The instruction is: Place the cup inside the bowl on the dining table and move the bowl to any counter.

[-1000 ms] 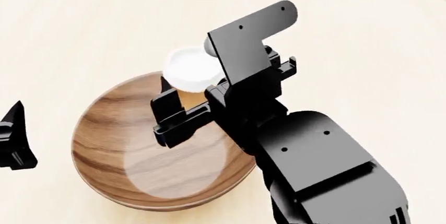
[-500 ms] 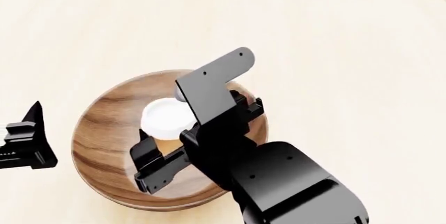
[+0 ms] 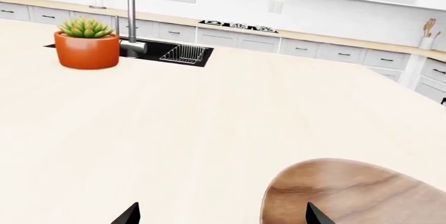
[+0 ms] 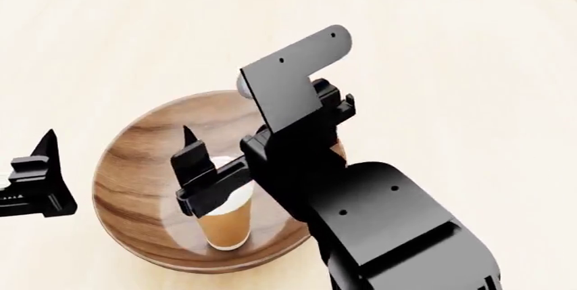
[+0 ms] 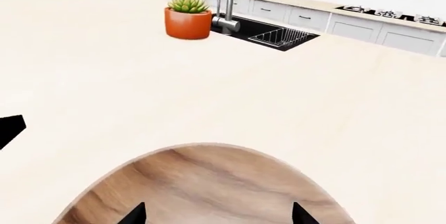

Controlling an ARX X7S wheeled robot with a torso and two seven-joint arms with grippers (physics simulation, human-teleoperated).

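Observation:
The brown wooden bowl (image 4: 135, 175) sits on the cream dining table (image 4: 433, 46). The tan-orange cup (image 4: 226, 226) stands upright inside it, its white lid partly hidden behind a right finger (image 4: 192, 165). My right gripper (image 5: 217, 214) is open above the bowl (image 5: 202, 182), with nothing between its jaws; the cup does not show in the right wrist view. My left gripper (image 3: 221, 216) is open and empty just left of the bowl (image 3: 362, 192), low over the table; one of its fingers (image 4: 36, 182) shows at the head view's left edge.
An orange pot with a green succulent (image 3: 85, 44) stands on the table's far side, also in the right wrist view (image 5: 188, 18). Behind it are a black sink with a tap (image 3: 164, 51) and a tan counter over white cabinets (image 3: 314, 35).
My right gripper carried the cup from the bowl's far rim to over the bowl, let it go and rose. The cup now stands in the bowl. The left gripper moved slightly toward the bowl.

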